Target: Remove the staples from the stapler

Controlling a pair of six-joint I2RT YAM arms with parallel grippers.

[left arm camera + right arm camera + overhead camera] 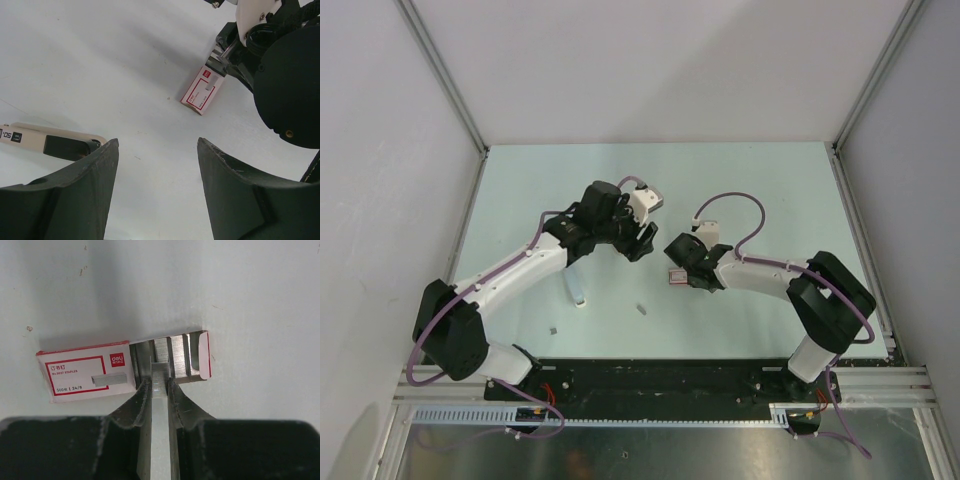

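Note:
My right gripper point(159, 382) is shut on a ribbed silvery strip of staples point(160, 372), its end at the open tray of the red-and-white staple box point(85, 377), where more strips lie. In the top view this gripper point(680, 268) is over the box point(673, 277) at mid table. The cream and black stapler point(578, 292) lies on the table, partly under the left arm, and also shows in the left wrist view point(45, 140). My left gripper point(157, 142) is open and empty above the table, left of the box point(202, 90).
Two small loose staple pieces lie on the table at the front, one point(641, 309) near the middle and one point(553, 328) further left. The right arm's wrist point(280, 75) fills the right of the left wrist view. White walls enclose the table.

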